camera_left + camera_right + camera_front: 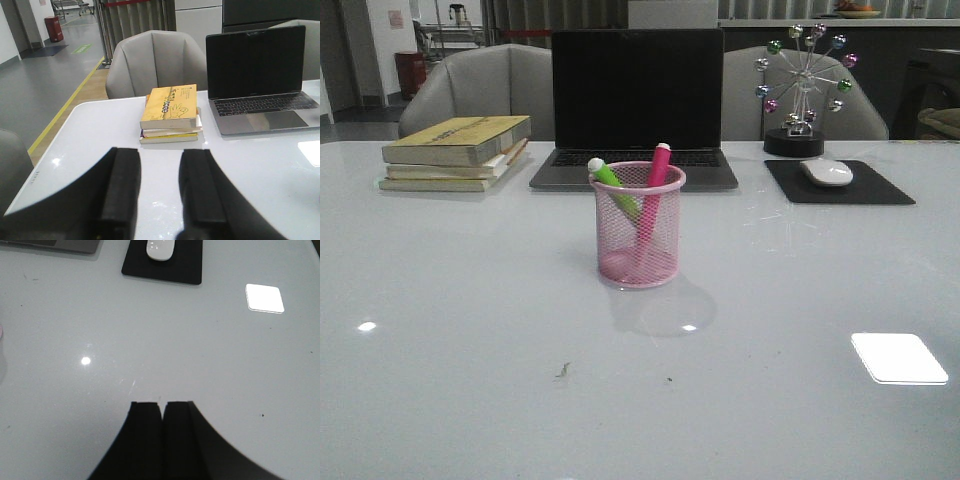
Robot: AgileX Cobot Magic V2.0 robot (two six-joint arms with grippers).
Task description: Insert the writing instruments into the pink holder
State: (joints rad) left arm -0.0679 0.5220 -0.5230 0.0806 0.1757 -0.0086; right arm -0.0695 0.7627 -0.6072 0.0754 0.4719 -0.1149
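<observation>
The pink holder (pixel 638 238) stands upright mid-table in the front view. Inside it lean the lime green marker (pixel 613 183), tilted left, and the pink marker (pixel 655 180), tilted right; both stick out above the rim. Neither arm shows in the front view. In the left wrist view my left gripper (pixel 159 155) is open, nothing between its fingers, above bare table short of the books. In the right wrist view my right gripper (pixel 162 405) is shut on nothing over bare table. A sliver of the holder shows at the left edge of the right wrist view.
A stack of books (pixel 460 152) lies at the back left, an open laptop (pixel 635 110) behind the holder. At the back right stand a wheel ornament (pixel 800 90) and a white mouse (pixel 827 172) on a black pad (pixel 840 184). Grey chairs (pixel 485 85) stand behind the table.
</observation>
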